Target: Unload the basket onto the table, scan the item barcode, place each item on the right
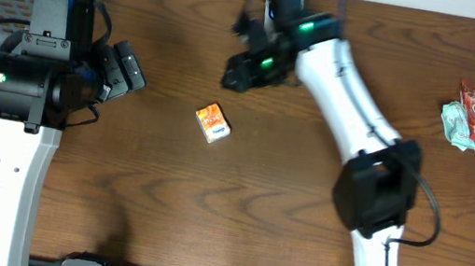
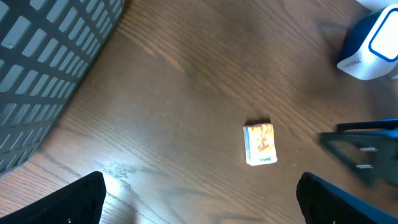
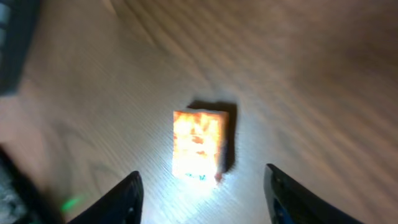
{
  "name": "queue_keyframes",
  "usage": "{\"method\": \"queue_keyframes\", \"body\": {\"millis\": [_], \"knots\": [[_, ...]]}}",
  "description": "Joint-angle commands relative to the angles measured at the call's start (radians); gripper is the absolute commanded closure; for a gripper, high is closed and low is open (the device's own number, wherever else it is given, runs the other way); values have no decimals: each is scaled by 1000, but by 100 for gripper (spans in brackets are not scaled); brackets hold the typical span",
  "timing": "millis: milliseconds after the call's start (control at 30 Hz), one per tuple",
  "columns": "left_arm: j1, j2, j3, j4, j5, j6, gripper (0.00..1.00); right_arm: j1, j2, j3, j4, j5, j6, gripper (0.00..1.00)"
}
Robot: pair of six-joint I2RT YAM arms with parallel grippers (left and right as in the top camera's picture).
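The box lies flat at table centre, untouched. The right gripper hovers near its 12 o'clock, jaws apart and empty, probably lining up a pickup. The left gripper sits released at 10 o'clock.

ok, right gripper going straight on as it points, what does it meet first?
Probably the small orange box, lying on the table dead ahead between the right gripper's open fingers. Depth is unclear from the wrist view.
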Motion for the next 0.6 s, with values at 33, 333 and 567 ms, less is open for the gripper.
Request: {"method": "queue_keyframes", "body": {"millis": [33, 333, 567], "knots": [[4, 4, 4, -4, -13, 14, 2, 109, 14, 8, 12, 185, 109, 42], [4, 4, 4, -3, -13, 14, 2, 220, 87, 8, 45, 295, 186, 44], [4, 4, 4, -4, -13, 14, 2, 269, 150, 8, 29, 324, 137, 41]]}}
